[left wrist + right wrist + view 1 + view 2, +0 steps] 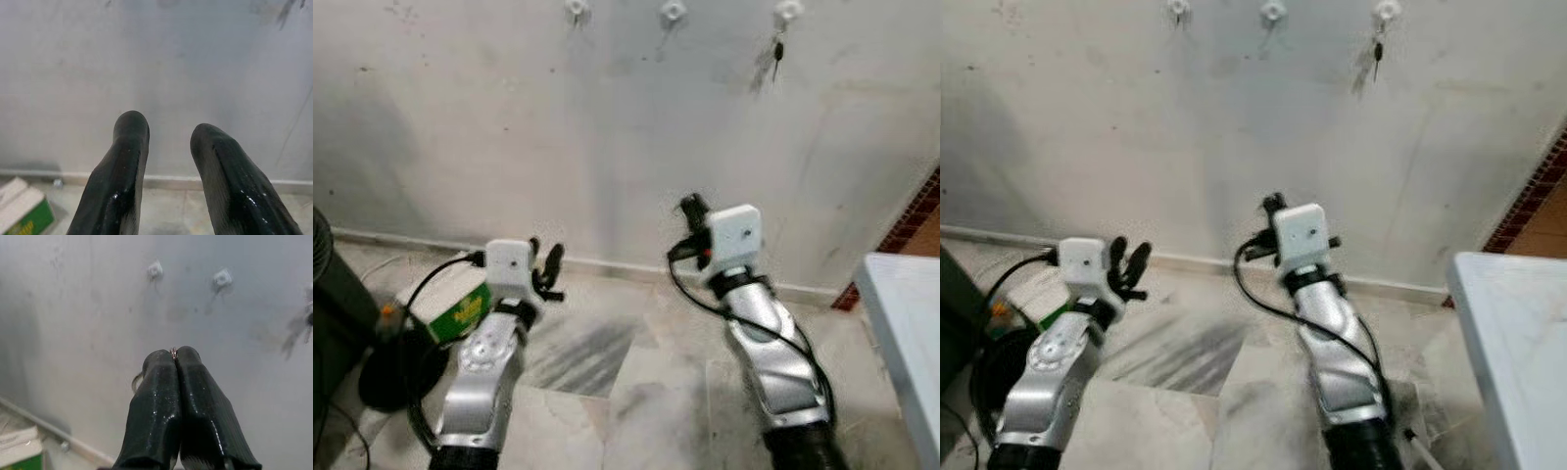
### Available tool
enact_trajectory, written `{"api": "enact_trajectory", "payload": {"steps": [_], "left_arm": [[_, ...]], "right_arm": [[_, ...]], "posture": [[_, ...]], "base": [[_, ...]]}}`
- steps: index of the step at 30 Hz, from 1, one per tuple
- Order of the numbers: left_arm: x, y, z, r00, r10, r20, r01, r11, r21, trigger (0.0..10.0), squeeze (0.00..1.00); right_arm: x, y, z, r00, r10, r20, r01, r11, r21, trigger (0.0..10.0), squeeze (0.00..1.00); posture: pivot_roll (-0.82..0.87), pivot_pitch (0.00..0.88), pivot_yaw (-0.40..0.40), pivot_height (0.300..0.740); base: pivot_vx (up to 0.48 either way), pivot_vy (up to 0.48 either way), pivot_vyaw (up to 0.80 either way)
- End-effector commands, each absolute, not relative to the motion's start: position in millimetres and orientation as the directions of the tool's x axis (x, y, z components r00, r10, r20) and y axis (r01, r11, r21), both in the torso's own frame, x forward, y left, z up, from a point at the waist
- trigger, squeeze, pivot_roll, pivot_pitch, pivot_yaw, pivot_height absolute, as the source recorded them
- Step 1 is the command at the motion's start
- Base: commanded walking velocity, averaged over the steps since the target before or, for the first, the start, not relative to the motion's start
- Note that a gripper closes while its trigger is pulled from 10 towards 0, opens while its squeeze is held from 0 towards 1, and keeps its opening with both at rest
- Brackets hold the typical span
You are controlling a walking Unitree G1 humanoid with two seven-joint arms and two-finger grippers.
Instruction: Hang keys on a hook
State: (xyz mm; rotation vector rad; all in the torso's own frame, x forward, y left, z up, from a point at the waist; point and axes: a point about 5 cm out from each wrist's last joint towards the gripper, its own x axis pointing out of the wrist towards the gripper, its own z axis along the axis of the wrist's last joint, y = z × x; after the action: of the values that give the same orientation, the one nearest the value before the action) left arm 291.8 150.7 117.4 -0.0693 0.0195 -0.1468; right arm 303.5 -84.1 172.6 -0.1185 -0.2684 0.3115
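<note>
right gripper (174, 355) clenched on key ring (173, 352) | left gripper (168, 134) released | keys likely light, slippery; pinch ring | hook (154, 270) above

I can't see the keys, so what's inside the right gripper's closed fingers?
The right gripper is pinched on a thin metal key ring, a loop peeking beside its fingers. The keys themselves are hidden.
</note>
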Motion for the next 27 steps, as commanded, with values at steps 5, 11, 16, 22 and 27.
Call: {"api": "enact_trajectory", "payload": {"steps": [5, 11, 16, 22, 27], "left_arm": [[292.4, 144.2, 121.7, 0.984, -0.18, 0.003, 0.179, 0.981, -0.076, 10.0, 0.0], [292.0, 144.2, 121.5, 0.983, -0.181, 0.0, 0.181, 0.981, -0.077, 10.0, 0.0], [290.8, 141.2, 120.2, 0.982, -0.188, -0.002, 0.187, 0.979, -0.08, 10.0, 0.0], [290.0, 138.9, 118.9, 0.982, -0.191, -0.005, 0.19, 0.979, -0.079, 10.0, 0.0], [291.1, 138.1, 119.6, 0.983, -0.185, -0.003, 0.184, 0.98, -0.078, 10.0, 0.0]], "right_arm": [[306.4, -92.2, 172.2, 0.925, 0.288, 0.248, -0.253, 0.953, -0.164, 10.0, 0.0], [305.9, -90.4, 173.2, 0.923, 0.288, 0.254, -0.253, 0.954, -0.164, 10.0, 0.0], [305.9, -90.1, 175.0, 0.921, 0.29, 0.261, -0.252, 0.953, -0.168, 10.0, 0.0], [306.6, -90.9, 177.9, 0.918, 0.287, 0.272, -0.246, 0.953, -0.176, 10.0, 0.0], [307.5, -89.5, 180.0, 0.915, 0.293, 0.278, -0.249, 0.951, -0.185, 10.0, 0.0]], "posture": [[0.0, 0.0, 0.061, 0.74], [-0.01, 0.0, 0.06, 0.74], [-0.01, 0.0, 0.057, 0.74], [-0.01, 0.0, 0.055, 0.74], [-0.02, 0.006, 0.052, 0.74]], "base": [[0.39, 0.278, 0.0], [0.392, 0.276, 0.0], [0.398, 0.269, 0.0], [0.454, 0.0, 0.0], [0.48, 0.0, 0.0]]}}
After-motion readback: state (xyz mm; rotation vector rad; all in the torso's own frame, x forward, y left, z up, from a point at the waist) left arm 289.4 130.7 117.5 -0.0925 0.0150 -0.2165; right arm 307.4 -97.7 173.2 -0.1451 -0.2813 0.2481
